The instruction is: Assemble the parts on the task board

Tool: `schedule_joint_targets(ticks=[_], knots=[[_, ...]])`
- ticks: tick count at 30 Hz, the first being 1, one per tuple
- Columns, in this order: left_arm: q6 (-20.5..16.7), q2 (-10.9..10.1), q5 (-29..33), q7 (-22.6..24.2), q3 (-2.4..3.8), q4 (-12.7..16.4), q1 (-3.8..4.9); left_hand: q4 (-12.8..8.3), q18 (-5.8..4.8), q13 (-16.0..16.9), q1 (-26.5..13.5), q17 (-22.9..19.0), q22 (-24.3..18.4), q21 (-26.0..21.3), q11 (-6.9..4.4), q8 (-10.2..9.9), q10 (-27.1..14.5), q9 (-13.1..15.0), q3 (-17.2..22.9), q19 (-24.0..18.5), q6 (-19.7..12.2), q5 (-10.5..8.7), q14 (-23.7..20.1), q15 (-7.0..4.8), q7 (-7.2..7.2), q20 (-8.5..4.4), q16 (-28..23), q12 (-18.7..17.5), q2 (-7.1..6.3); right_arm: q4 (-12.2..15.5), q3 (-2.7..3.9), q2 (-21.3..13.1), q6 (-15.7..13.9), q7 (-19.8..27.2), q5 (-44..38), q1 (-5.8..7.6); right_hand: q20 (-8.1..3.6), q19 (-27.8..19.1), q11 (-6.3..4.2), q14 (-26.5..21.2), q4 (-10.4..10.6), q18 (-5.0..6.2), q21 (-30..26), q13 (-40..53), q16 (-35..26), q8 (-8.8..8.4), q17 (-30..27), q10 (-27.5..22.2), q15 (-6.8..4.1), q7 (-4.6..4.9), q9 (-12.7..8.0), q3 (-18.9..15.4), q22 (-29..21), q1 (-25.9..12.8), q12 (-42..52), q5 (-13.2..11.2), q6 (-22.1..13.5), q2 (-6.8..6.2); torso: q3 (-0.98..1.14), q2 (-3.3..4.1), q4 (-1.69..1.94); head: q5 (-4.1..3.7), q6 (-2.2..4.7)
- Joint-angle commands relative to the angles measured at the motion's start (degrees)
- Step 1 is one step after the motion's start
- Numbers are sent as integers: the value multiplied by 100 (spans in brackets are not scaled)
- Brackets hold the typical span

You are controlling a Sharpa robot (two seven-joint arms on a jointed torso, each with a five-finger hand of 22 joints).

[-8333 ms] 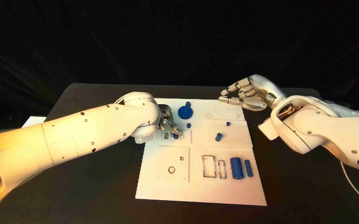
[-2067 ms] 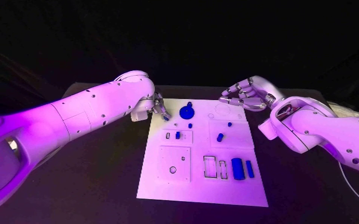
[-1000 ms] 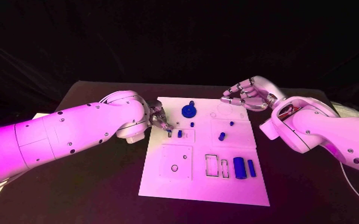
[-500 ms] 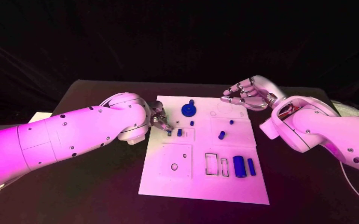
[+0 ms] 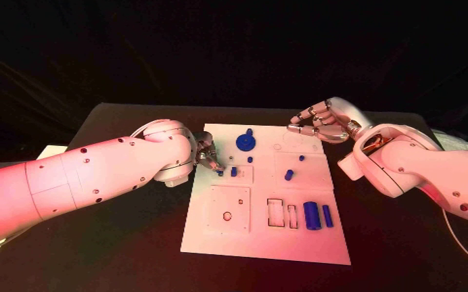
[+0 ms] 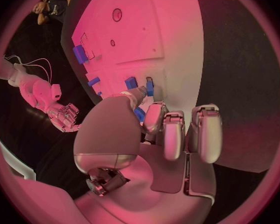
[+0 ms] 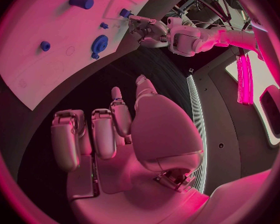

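The left hand point(image 5: 207, 155) is seen at the task board's point(image 5: 255, 238) left edge, fingers curled over a small blue part point(image 6: 149, 88) just beyond its fingertips point(image 6: 140, 92); whether the part is pinched cannot be told. Further out, other blue parts point(image 5: 310, 215) lie across the board on the desk point(image 5: 117, 251). The right hand point(image 5: 320, 124) is held above the board's far right corner, fingers curled in on nothing.

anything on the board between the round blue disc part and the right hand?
No parts. In the head view, only bare white task board with a faint circle outline lies between the round blue disc and the right hand.
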Motion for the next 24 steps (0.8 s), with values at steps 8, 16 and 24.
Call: schedule_joint_targets(ticks=[8,16,24], knots=[[260,38,-55,9,1,-55,-21,-552,-19,-6,33,1506,1342,0,-3,34,11,5,588,467,33,27,592,7,-77,-43,18,-16,-24,2,0,8,77,64,-3,-7,-21,55,-36,352,-4,96,-37,-73,-40,-22,296,11,-10,0,9,-31,869,-2,-23,27,-45,34,0,-4,1,-2,-17],[338,42,-55,25,1,-53,-35,-554,-20,-8,23,1506,1344,2,-2,37,12,5,595,468,35,16,592,8,-77,-43,18,-16,-33,2,0,8,81,67,2,-9,-21,55,-36,352,-4,96,-37,-73,-40,-22,296,11,-10,0,9,-31,869,-2,-23,27,-45,34,2,-1,2,-8,-25],[447,34,-55,29,1,-36,-37,-560,-19,-19,19,1506,1341,-2,-2,38,9,5,601,466,35,7,592,9,-78,-43,18,-25,-44,5,0,3,90,65,3,-10,-21,55,-36,352,-4,96,-37,-73,-40,-22,296,11,-10,0,9,-31,869,-2,-23,27,-45,34,3,-1,3,-11,-33]])
